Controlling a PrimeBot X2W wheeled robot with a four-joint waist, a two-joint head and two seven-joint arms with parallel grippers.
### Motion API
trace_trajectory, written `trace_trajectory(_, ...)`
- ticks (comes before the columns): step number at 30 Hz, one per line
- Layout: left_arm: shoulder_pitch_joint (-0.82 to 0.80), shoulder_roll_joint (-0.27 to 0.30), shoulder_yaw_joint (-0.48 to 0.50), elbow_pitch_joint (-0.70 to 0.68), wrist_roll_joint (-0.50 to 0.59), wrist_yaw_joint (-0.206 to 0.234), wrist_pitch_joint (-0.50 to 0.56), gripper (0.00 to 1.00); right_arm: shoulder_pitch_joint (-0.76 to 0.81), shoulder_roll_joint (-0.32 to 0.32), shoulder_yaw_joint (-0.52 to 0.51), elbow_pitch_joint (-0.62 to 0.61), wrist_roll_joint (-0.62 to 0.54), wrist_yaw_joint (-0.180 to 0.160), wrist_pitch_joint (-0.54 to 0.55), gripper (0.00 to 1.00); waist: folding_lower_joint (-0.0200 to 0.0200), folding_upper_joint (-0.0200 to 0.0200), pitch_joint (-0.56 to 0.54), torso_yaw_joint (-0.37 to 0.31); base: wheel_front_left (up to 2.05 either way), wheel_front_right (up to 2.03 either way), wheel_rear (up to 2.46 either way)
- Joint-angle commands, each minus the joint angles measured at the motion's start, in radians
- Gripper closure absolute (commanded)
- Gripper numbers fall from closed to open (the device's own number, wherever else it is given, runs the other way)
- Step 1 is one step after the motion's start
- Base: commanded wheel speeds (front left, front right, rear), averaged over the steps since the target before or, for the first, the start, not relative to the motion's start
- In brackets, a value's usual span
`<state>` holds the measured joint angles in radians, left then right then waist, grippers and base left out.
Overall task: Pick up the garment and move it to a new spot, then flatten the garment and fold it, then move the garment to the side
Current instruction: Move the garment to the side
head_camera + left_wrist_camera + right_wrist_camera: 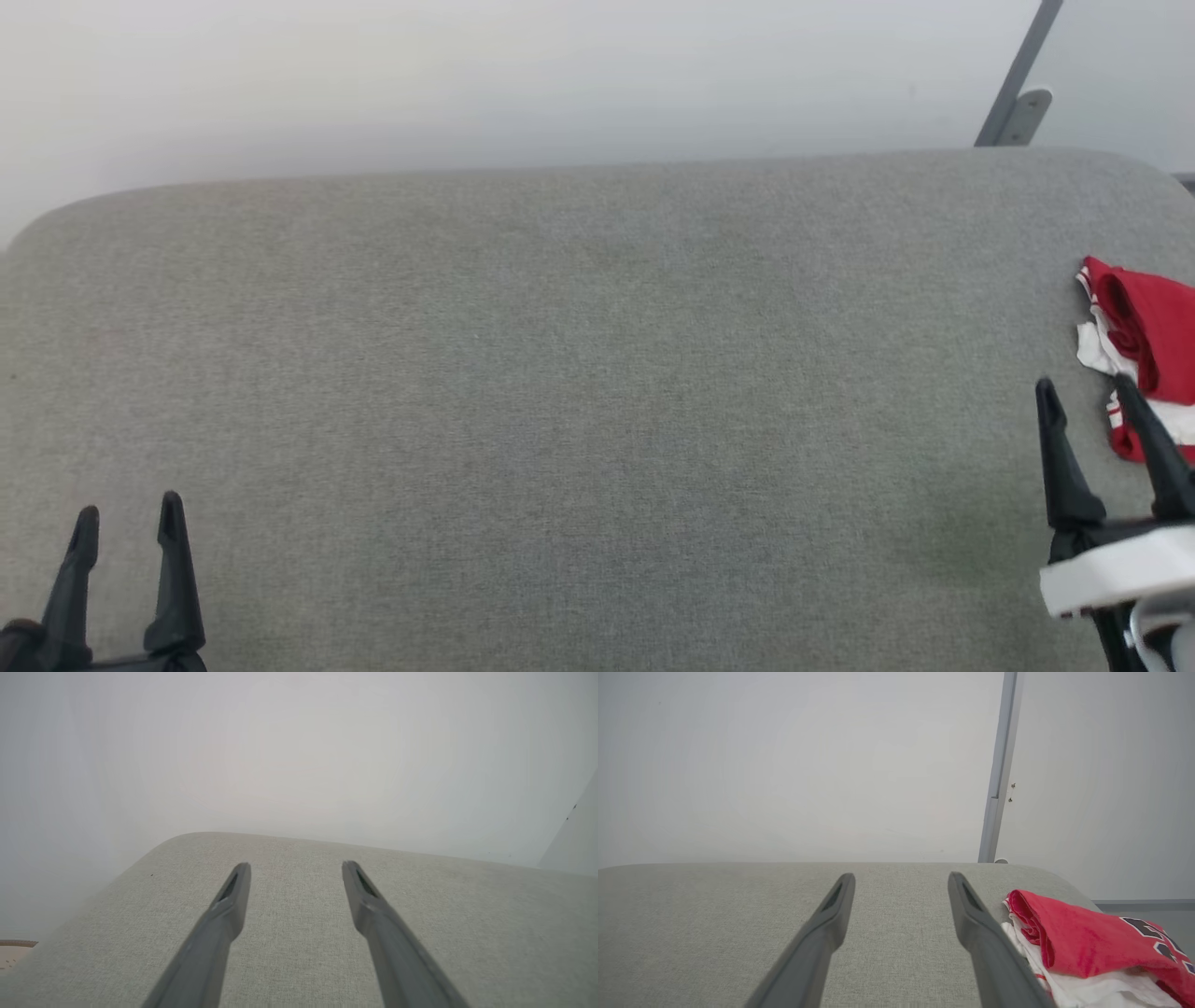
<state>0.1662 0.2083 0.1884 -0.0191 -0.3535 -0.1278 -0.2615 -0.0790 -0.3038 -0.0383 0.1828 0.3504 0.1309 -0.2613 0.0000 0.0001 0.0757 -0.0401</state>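
Garment (1150, 322) is lying bunched on the grey tabletop (579, 373), just right of the right end effector (1085, 390), whose jaws are standing apart, empty. Left end effector (131, 507) is hovering far off, likewise spread.

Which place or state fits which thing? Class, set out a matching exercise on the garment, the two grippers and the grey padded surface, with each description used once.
Column A
1. garment
2. left gripper
3. right gripper
4. grey padded surface

Column B
a. jaws open, over bare grey fabric at the lower left of the head view
b. wide, with rounded far corners, bearing the cloth
c. crumpled at the right edge of the head view
d. jaws open, holding nothing, close beside the red-and-white cloth

Pairs: 1-c, 2-a, 3-d, 4-b
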Motion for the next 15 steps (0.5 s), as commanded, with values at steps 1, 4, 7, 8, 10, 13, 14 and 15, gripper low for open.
trace_trajectory(1, 0.013, -0.002, -0.002, -0.005, 0.001, -0.004, -0.005, 0.0, 0.025, 0.008, -0.008, -0.011, -0.005, 0.0, -0.005, 0.0, 0.0, -0.0001, -0.009, 0.008, 0.0, 0.0, 0.0)
trace_trajectory(4, 0.025, -0.013, 0.001, -0.01, -0.009, -0.004, -0.005, 0.0, 0.054, 0.019, -0.018, -0.026, 0.001, 0.0, -0.005, 0.0, 0.0, -0.0001, -0.019, 0.013, 0.0, 0.0, 0.0)
trace_trajectory(7, 0.034, -0.021, 0.0, -0.002, -0.011, -0.004, -0.005, 0.0, 0.078, 0.031, -0.027, -0.036, -0.001, 0.0, -0.005, 0.0, 0.0, -0.0001, -0.03, 0.017, 0.0, 0.0, 0.0)
trace_trajectory(8, 0.036, -0.026, 0.001, -0.001, -0.014, -0.004, -0.005, 0.0, 0.085, 0.034, -0.029, -0.038, -0.004, 0.0, -0.005, 0.0, 0.0, -0.0001, -0.034, 0.017, 0.0, 0.0, 0.0)
trace_trajectory(10, 0.041, -0.03, 0.0, 0.001, -0.011, -0.004, -0.005, 0.0, 0.097, 0.045, -0.034, -0.043, -0.008, 0.0, -0.005, 0.0, 0.0, -0.0001, -0.038, 0.017, 0.0, 0.0, 0.0)
trace_trajectory(13, 0.043, -0.037, 0.004, -0.002, -0.009, -0.004, -0.005, 0.0, 0.116, 0.06, -0.043, -0.051, -0.009, 0.0, -0.005, 0.0, 0.0, -0.0001, -0.044, 0.015, 0.0, 0.0, 0.0)
trace_trajectory(14, 0.043, -0.04, 0.005, -0.003, -0.009, -0.004, -0.005, 0.0, 0.12, 0.066, -0.044, -0.054, -0.008, 0.0, -0.005, 0.0, 0.0, -0.0001, -0.046, 0.014, 0.0, 0.0, 0.0)
trace_trajectory(15, 0.043, -0.043, 0.007, -0.004, -0.011, -0.004, -0.005, 0.0, 0.123, 0.068, -0.045, -0.057, -0.009, 0.0, -0.005, 0.0, 0.0, -0.0001, -0.047, 0.013, 0.0, 0.0, 0.0)
